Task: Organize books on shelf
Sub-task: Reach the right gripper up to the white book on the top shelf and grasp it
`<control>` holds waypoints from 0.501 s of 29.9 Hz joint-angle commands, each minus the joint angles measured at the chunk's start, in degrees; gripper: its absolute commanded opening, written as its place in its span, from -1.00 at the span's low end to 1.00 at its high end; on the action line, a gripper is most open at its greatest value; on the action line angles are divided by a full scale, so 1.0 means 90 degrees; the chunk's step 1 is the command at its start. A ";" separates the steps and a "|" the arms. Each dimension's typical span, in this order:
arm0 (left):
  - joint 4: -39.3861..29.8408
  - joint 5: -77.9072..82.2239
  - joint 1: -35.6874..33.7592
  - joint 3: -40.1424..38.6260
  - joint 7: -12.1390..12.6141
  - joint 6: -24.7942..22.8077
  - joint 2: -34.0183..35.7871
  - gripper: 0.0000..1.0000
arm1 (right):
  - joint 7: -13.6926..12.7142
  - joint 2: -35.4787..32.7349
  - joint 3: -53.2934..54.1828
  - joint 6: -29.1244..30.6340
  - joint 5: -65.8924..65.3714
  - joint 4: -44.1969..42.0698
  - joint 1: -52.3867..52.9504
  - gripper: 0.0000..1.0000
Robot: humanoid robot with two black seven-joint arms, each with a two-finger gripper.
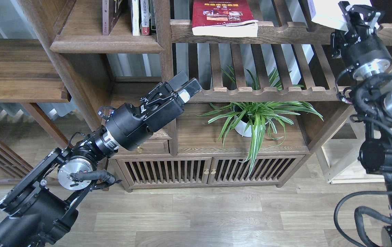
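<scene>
A red book [221,17] with a yellow title lies flat on the upper slatted rack [278,32]. A white book [326,13] is at the top right, held at its right end by my right gripper [358,13], which is shut on it and keeps it tilted over the rack's front rail. The solid dark-brown shelf [106,43] at the upper left carries upright books: a maroon-brown one [109,17] and thin white and red spines [139,17]. My left gripper [187,84] is open and empty, by the bookcase post below that shelf.
A potted spider plant [251,116] stands on the low cabinet [199,169] with slatted doors. A lower slatted rack [268,91] runs above it. A pale wood unit [343,161] is at the right. A dark wooden ledge [17,72] is at the left.
</scene>
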 commanded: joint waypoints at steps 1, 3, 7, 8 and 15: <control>0.0051 -0.0020 0.0051 -0.0018 0.0010 0.0000 0.0014 0.97 | -0.0043 0.0004 0.0000 0.0987 0.0036 0.0068 -0.0474 -0.91; 0.0051 -0.0020 0.0148 -0.0009 0.0010 0.0000 0.0023 0.97 | -0.0053 0.0004 -0.0106 0.1747 0.0094 0.0068 -0.0766 -0.91; 0.0061 -0.0020 0.0305 -0.0009 0.0001 0.0000 0.0014 0.97 | -0.0053 0.0150 -0.0244 0.2941 0.0338 0.0058 -0.0992 -0.92; 0.0061 -0.0020 0.0363 0.0001 -0.0009 0.0000 0.0014 0.97 | -0.0053 0.0170 -0.0254 0.3223 0.0396 0.0058 -0.1031 -0.92; 0.0061 -0.0156 0.0578 0.0021 -0.0039 0.0000 -0.0006 0.97 | -0.0053 0.0199 -0.0536 0.3935 0.0407 0.0078 -0.1723 -0.92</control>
